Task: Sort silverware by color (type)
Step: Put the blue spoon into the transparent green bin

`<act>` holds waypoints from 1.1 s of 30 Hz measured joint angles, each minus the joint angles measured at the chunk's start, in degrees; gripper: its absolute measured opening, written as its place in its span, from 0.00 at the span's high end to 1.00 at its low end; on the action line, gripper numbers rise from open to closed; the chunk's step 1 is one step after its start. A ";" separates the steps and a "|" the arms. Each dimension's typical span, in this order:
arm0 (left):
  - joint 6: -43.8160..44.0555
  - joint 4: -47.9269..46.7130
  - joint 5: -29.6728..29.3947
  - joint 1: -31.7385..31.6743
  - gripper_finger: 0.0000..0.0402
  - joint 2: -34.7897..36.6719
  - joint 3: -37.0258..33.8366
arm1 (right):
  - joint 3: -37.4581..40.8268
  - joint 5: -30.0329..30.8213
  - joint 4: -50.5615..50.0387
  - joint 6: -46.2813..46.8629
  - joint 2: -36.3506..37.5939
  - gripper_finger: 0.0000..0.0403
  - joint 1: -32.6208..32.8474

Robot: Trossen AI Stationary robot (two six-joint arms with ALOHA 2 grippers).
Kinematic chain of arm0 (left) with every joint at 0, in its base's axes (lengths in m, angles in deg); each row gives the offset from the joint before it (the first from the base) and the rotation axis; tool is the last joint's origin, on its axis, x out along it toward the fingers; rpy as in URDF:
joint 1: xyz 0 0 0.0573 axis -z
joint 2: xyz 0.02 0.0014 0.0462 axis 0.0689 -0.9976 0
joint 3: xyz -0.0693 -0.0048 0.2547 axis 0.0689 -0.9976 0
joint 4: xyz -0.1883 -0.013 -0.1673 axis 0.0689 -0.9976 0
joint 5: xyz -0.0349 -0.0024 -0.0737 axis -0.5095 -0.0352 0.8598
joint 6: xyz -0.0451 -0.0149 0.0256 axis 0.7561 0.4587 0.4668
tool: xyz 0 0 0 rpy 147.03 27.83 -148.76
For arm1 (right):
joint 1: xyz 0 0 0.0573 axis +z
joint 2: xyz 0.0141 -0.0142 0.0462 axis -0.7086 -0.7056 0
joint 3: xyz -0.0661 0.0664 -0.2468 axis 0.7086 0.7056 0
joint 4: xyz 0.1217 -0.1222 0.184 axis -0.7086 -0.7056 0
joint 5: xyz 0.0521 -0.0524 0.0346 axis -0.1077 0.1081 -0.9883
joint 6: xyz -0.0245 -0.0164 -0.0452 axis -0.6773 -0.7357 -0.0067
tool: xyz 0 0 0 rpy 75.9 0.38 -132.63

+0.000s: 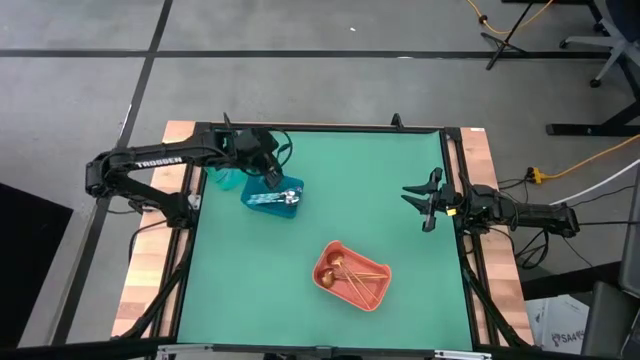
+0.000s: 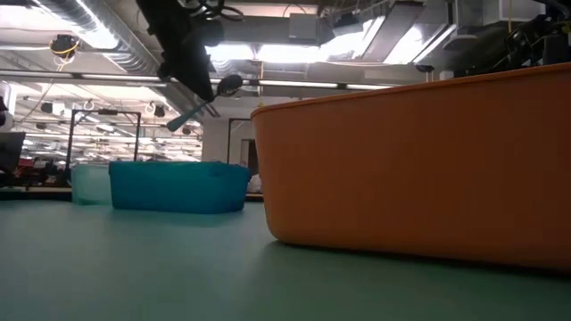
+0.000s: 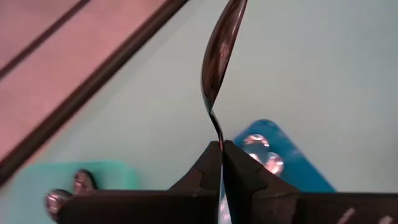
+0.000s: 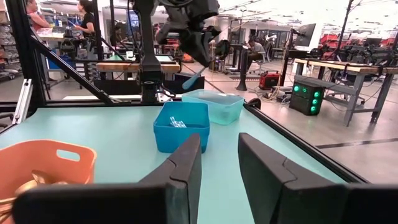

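While the right hand (image 1: 425, 200) waits open at the table's (image 1: 400, 290) edge, the left hand (image 3: 221, 149) grips a dark light-blue-handled spoon (image 3: 219, 53) above the blue plastic bin (image 1: 268, 200); table otherwise cleared, sorting looks nearly finished.

- A flat table with a green mat top (image 1: 380, 200) and light wooden strips along its two sides carries everything.
- A rectangular blue plastic bin (image 1: 272, 195) stands on the mat near the left edge, and shiny silver pieces lie inside it.
- A pale teal translucent plastic bin (image 1: 228, 179) stands just beside the blue one, closer to the left edge.
- A coral plastic bin (image 1: 351, 275) stands well apart from them, and copper-gold spoons (image 1: 345, 270) lie inside it.
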 joint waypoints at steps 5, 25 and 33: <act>-5.65 0.00 0.10 -3.26 1.00 0.02 0.00 | 0.00 0.00 0.01 0.00 0.00 0.76 -0.01; -13.95 -4.58 -0.57 -18.43 1.00 -0.16 0.00 | 0.00 0.00 0.02 0.00 0.00 0.76 -0.02; -13.89 -9.72 -3.64 -25.51 1.00 -0.18 0.00 | 0.00 0.00 0.02 -0.02 0.02 0.76 -0.02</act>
